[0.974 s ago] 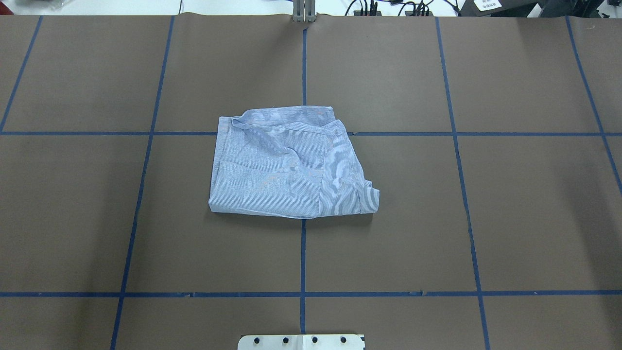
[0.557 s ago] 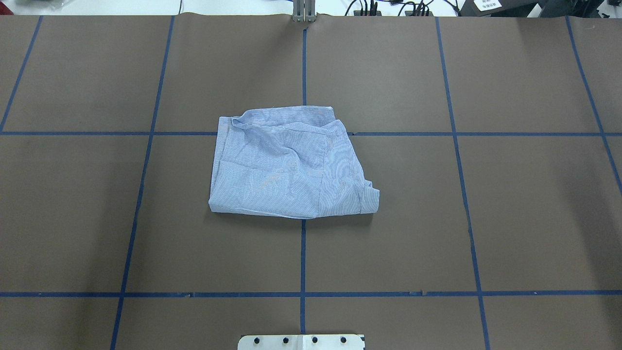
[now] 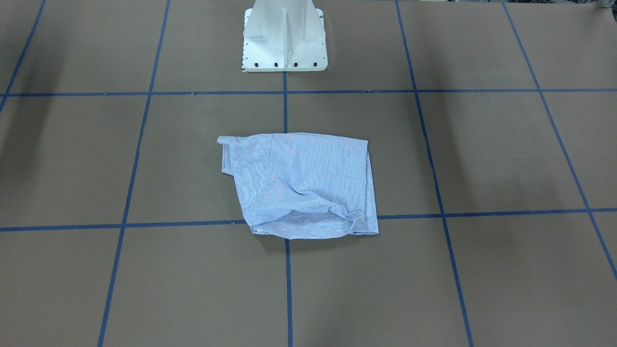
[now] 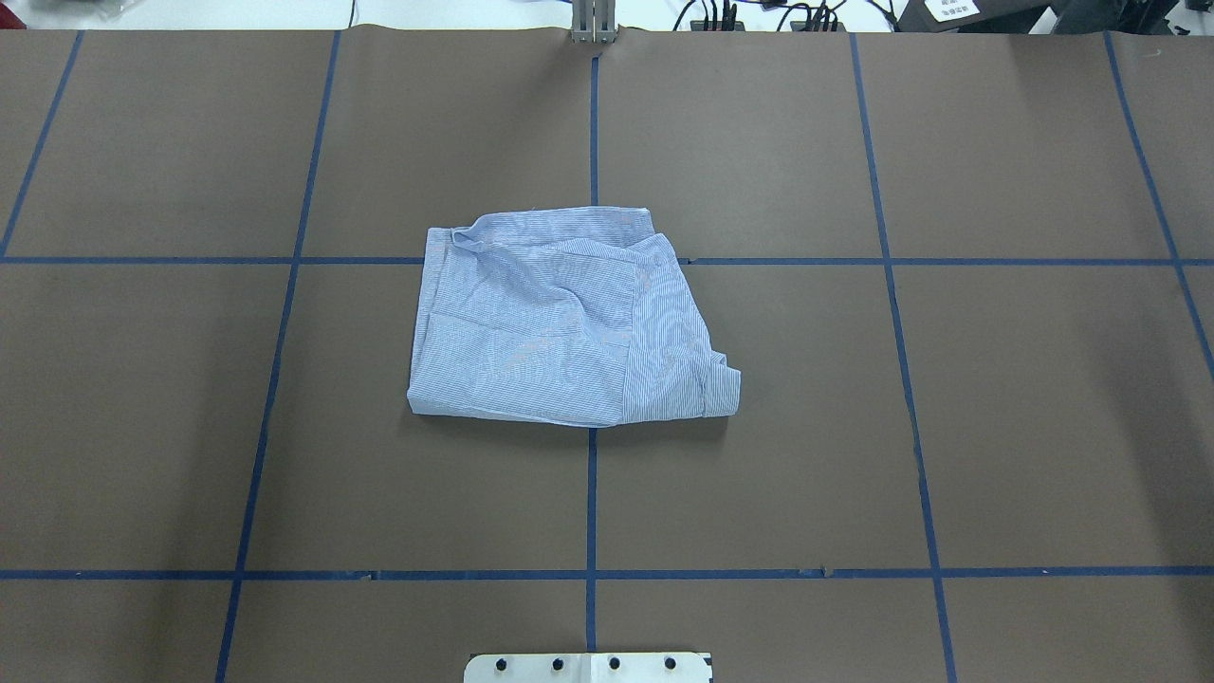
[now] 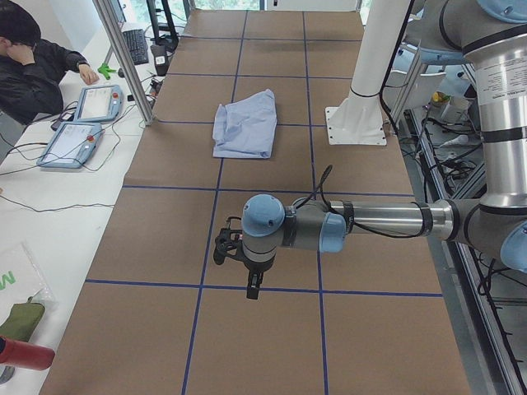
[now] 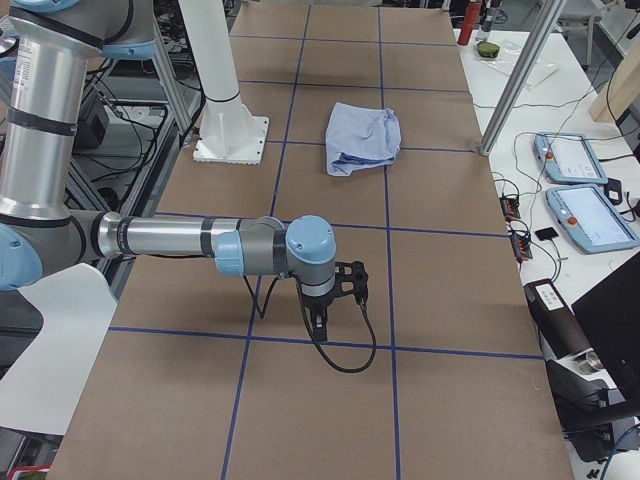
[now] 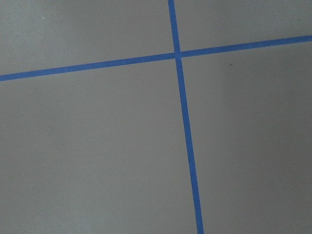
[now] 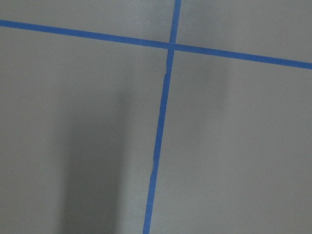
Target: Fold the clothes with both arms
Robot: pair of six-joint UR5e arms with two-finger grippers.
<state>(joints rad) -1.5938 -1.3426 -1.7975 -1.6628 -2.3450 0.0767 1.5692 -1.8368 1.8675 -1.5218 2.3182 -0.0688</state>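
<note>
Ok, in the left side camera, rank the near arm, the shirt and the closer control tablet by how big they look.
1. left arm, though nearness inflates it
2. shirt
3. closer control tablet

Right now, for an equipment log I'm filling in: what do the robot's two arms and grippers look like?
Both the left arm and the right arm are silver-grey tubes with light blue joint caps and black bands. Each ends in a small black gripper, the left gripper and the right gripper, with a thin black cable looping off the wrist.
</note>
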